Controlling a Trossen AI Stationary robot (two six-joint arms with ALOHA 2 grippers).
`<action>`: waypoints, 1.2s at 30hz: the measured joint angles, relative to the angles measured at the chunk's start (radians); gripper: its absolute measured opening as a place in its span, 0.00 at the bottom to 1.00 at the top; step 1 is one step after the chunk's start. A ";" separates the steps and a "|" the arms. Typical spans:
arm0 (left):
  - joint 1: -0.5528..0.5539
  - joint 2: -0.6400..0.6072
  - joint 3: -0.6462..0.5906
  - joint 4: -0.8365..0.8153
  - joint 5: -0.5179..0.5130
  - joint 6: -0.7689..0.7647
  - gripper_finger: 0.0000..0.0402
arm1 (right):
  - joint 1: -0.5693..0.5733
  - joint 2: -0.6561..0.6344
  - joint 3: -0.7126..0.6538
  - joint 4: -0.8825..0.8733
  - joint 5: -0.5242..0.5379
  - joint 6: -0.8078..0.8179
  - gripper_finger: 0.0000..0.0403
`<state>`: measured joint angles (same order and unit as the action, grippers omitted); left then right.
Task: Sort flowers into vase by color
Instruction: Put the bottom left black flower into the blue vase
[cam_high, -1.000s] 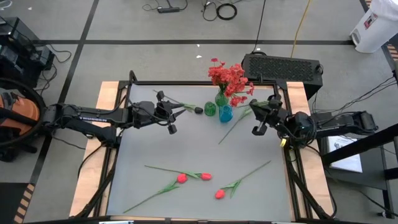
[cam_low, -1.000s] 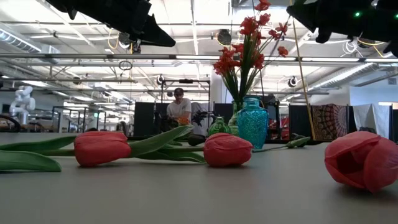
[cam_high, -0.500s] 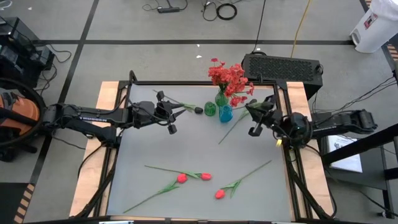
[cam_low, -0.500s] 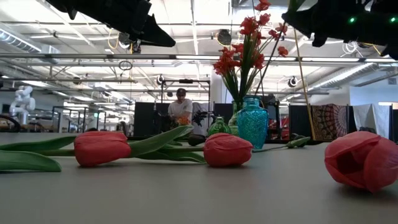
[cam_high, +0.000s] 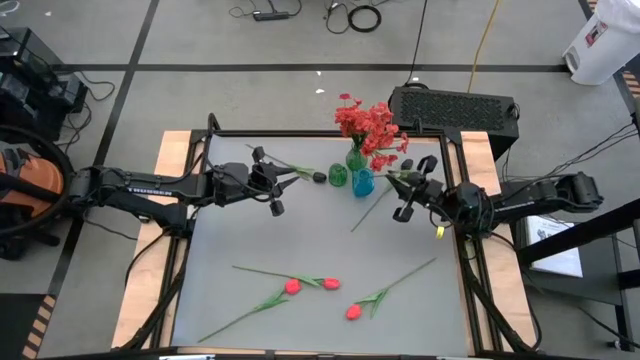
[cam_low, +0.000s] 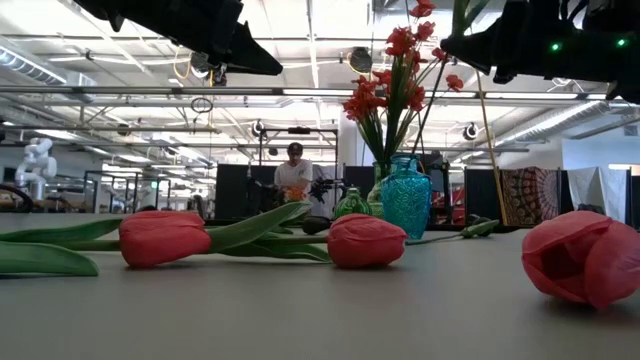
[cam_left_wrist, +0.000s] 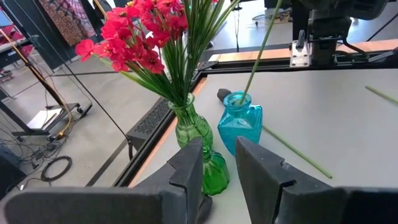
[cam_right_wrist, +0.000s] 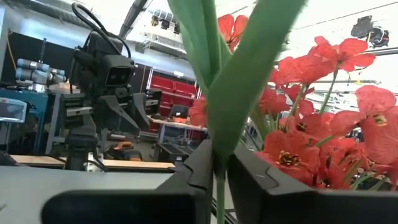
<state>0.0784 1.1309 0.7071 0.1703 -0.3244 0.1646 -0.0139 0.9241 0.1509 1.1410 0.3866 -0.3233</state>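
My right gripper (cam_high: 398, 183) is starting to open around a green flower stem with long leaves (cam_right_wrist: 249, 68), just right of the vases. The stem slants down into the blue vase (cam_left_wrist: 239, 124); its blossom is out of view. The tall green vase (cam_high: 355, 158) holds red clustered blossoms (cam_high: 368, 125). A small green vase (cam_high: 337, 176) stands beside it. My left gripper (cam_left_wrist: 219, 162) hovers left of the vases, open by a narrow gap and holding nothing. A dark-budded flower (cam_high: 320, 178) lies on the table near it. Three red tulips (cam_high: 292, 286) (cam_high: 330, 284) (cam_high: 353, 312) lie by the near edge. My right gripper has the stem between its two fingers at the base of the leaves (cam_right_wrist: 217, 171). The fingers come about level from the table's right and lie across the stem. The stem is lifted and tilted, with its lower end in the blue vase's mouth (cam_left_wrist: 239, 99).
A loose green stem (cam_high: 375, 205) lies on the table right of the blue vase, below my right gripper. A black box (cam_high: 455, 108) sits beyond the table's far edge. A person (cam_low: 293, 175) stands far off in the room. The table's middle (cam_high: 300, 235) is bare.
My right gripper has moved toward the table's left, closer to the vases, carrying the stem with it and starting to open.
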 joint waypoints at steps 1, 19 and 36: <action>0.000 0.000 0.000 0.000 0.000 0.000 0.26 | 0.000 0.000 0.000 0.000 0.000 0.000 0.13; 0.000 0.000 0.000 -0.001 0.000 0.000 0.26 | 0.000 0.000 0.051 -0.072 0.013 0.052 0.53; -0.002 0.000 0.000 -0.023 0.009 -0.003 0.26 | 0.000 0.025 0.269 -0.461 0.049 0.046 0.65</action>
<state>0.0761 1.1313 0.7074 0.1477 -0.3157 0.1619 -0.0135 0.9493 0.4202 0.6803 0.4354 -0.2769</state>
